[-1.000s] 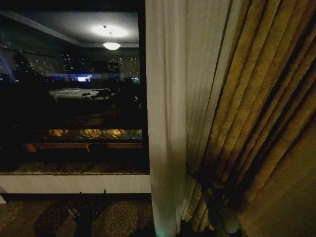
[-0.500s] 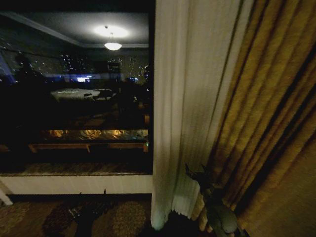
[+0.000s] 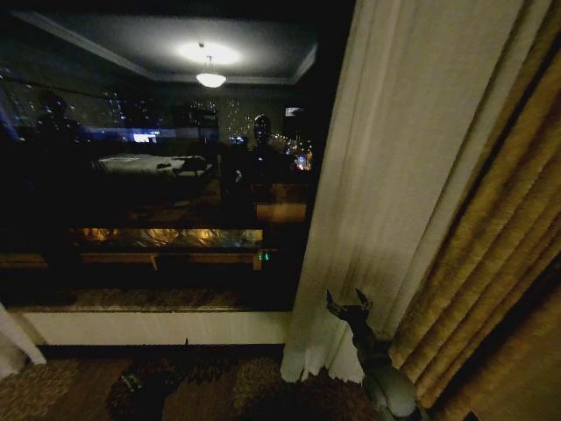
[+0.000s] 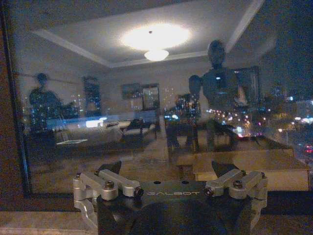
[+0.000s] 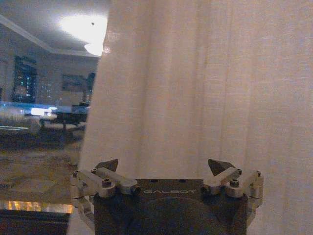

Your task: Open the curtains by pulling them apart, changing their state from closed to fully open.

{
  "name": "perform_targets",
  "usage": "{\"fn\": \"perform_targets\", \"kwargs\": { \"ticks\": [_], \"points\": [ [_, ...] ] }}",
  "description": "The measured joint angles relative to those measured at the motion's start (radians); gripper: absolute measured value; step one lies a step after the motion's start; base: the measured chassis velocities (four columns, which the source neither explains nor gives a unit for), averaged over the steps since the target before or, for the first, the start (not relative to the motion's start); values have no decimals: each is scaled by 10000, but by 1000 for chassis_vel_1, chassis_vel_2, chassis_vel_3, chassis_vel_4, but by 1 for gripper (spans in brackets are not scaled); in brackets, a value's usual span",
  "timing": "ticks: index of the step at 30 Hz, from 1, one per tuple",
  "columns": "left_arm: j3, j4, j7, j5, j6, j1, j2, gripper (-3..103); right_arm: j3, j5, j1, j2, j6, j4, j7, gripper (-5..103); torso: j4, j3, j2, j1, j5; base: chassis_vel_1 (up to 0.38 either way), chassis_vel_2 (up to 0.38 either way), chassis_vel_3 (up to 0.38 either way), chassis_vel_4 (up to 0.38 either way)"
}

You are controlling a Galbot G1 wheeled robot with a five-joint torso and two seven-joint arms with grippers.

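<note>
The right sheer curtain hangs off-white and pleated in the head view, its free edge running down from the top middle to the floor. My right gripper is open low in front of that panel, against its lower folds. In the right wrist view the same curtain stands just beyond the open right gripper, with nothing between the fingers. My left gripper is open and faces the bare dark window glass. A pale strip at the lower left edge may be the other panel.
A thick golden-brown drape hangs right of the sheer panel. The dark window reflects the room, a ceiling lamp and the robot. Below it run a white sill wall and patterned carpet.
The sheer panel's free edge has slid to the right, uncovering more dark glass. The head view has also shifted a little. My right gripper stays against the panel's lower part.
</note>
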State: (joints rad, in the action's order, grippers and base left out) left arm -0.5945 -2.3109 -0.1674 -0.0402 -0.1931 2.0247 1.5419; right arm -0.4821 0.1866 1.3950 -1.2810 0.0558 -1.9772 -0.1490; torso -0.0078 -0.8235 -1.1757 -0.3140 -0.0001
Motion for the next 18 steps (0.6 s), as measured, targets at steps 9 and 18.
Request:
{"fn": "perform_targets", "kwargs": {
  "ticks": [9, 18],
  "points": [
    [127, -1, -8, -70, -73, 128, 26, 100, -112, 35, 217, 122, 54, -176, 200, 100, 2, -1, 1, 2, 7, -28, -34, 37, 50],
    [120, 30, -31, -86, -217, 270, 43, 100, -68, 55, 296, 118, 54, -219, 346, 100, 0, 0, -1, 2, 2, -8, 28, 11, -38]
  ]
}}
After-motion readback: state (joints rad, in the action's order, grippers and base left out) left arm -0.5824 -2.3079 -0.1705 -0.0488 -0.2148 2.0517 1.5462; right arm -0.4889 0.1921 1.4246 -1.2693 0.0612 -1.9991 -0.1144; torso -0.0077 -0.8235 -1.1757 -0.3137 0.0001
